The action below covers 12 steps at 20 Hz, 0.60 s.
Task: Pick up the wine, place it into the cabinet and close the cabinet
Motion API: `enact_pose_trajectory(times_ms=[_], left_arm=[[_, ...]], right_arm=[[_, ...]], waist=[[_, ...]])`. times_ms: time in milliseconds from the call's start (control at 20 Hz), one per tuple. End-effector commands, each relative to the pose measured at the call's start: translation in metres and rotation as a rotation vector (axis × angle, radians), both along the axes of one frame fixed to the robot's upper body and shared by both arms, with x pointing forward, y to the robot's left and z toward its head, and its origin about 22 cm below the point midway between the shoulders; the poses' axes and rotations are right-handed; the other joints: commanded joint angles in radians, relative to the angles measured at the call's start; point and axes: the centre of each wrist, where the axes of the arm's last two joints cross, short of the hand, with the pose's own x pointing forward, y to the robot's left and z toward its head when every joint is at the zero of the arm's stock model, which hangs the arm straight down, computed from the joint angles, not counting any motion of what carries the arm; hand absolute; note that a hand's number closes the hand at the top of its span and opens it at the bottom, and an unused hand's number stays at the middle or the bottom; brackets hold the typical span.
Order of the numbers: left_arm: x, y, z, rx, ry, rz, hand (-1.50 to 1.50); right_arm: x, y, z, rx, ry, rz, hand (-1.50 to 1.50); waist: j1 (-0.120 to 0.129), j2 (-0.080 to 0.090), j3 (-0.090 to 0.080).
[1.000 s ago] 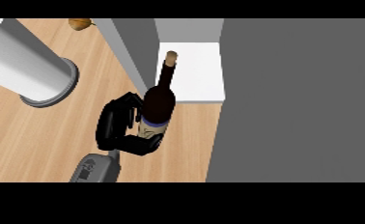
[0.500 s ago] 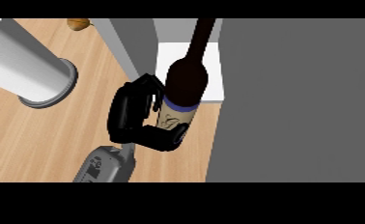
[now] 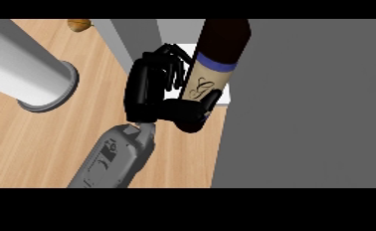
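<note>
The wine bottle [image 3: 213,60] is dark, with a blue band and a cream label. It is lifted off the wooden counter and looms near the camera; its neck runs out past the top of the view. My left hand [image 3: 150,93] is shut on it, fingers curled round the far side and thumb across the lower label. The bottle hangs in front of the grey cabinet's [image 3: 301,105] opening, where a strip of white interior [image 3: 223,95] shows beside it. A narrow grey cabinet panel [image 3: 132,38] stands just left of the hand. The right hand shows nowhere.
A large grey cylinder [image 3: 33,73] stands on the wooden counter [image 3: 66,135] at the left. A small brown object [image 3: 79,24] lies at the counter's far edge. The cabinet's grey surface fills the right side.
The left hand has raised the wine bottle from the counter and carried it up and toward the cabinet opening. The bottle now looks much larger and nearer.
</note>
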Motion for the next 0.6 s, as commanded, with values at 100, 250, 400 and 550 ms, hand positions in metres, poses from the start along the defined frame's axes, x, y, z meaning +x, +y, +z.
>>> enact_pose_trajectory(times_ms=[100, 250, 400, 550], left_arm=[[0.031, -0.014, 0.020, 0.026, 0.001, 0.040, 1.50], [0.039, -0.021, 0.009, 0.034, 0.001, 0.086, 1.50], [0.043, -0.010, -0.012, 0.156, -0.060, 0.089, 1.50], [0.063, -0.008, -0.009, 0.186, -0.070, 0.104, 1.50]], right_arm=[[-0.024, -0.005, 0.002, 0.033, -0.029, 0.075, -1.50], [-0.011, -0.014, 0.011, 0.014, -0.028, 0.067, -1.50], [-0.022, -0.005, 0.001, 0.022, -0.015, 0.073, -1.50], [-0.007, -0.005, 0.008, 0.023, -0.032, 0.076, -1.50]], waist=[[-0.003, 0.002, 0.000], [-0.005, 0.003, 0.000], [-0.002, 0.002, -0.001], [-0.002, 0.005, -0.001]])
